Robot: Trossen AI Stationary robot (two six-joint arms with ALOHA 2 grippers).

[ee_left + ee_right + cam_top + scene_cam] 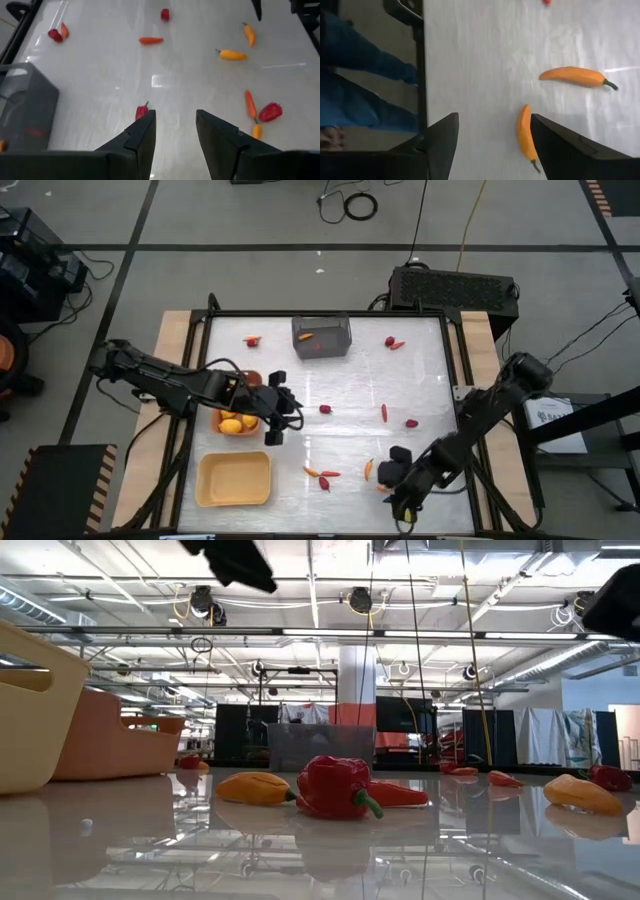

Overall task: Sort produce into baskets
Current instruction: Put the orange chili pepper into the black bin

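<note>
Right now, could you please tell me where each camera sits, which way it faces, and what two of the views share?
High view: overhead, straight down on the white table; both dark arms, left gripper, right gripper.
Low view: tabletop height, facing the room; red toy pepper nearest, arm parts at the top.
Left wrist view: past its open fingers toward scattered produce.
Right wrist view: past its open fingers, down at two orange peppers.
Shared: the grey box-like bin shows in the high, low and left wrist views.
</note>
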